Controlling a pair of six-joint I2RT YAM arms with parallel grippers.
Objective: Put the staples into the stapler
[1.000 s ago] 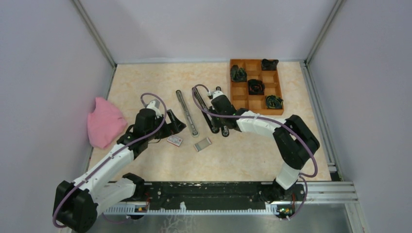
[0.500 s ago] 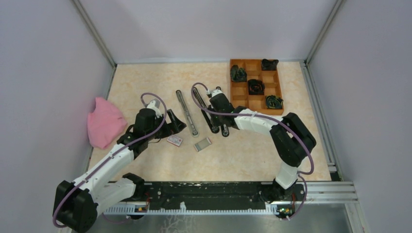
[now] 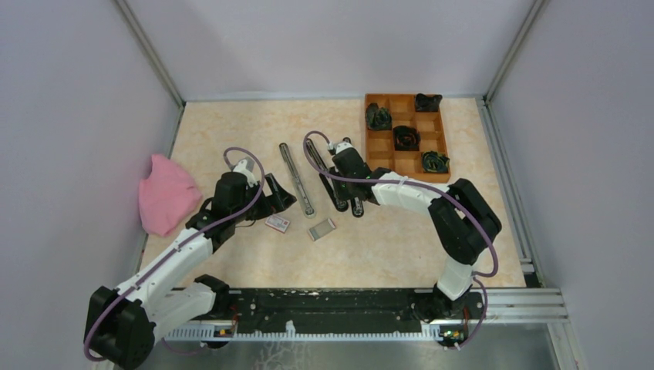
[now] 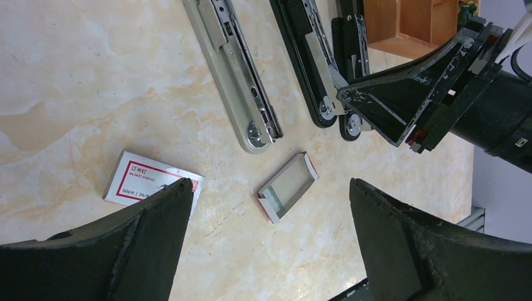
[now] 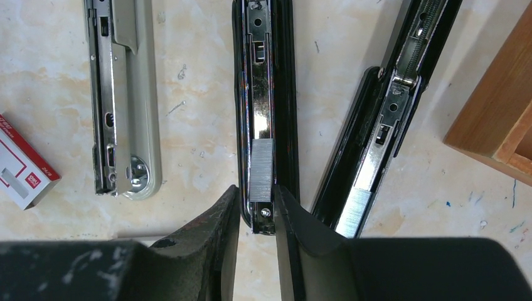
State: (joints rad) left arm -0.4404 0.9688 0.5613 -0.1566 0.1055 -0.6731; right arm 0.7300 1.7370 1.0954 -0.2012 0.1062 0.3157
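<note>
Your right gripper (image 5: 256, 190) has its two fingers close on each side of the staples (image 5: 261, 166). You cannot tell if it pinches them or not. The staples lie in the groove of the middle black stapler (image 5: 263, 94), at its near end. Your left gripper (image 4: 270, 186) is wide open and holds nothing. It hangs over the red-and-white box (image 4: 150, 182) and a little tray (image 4: 287, 187).

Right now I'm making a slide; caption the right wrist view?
Right tool straddling the staples lying in the middle black stapler, between a grey stapler and another black stapler.
</note>
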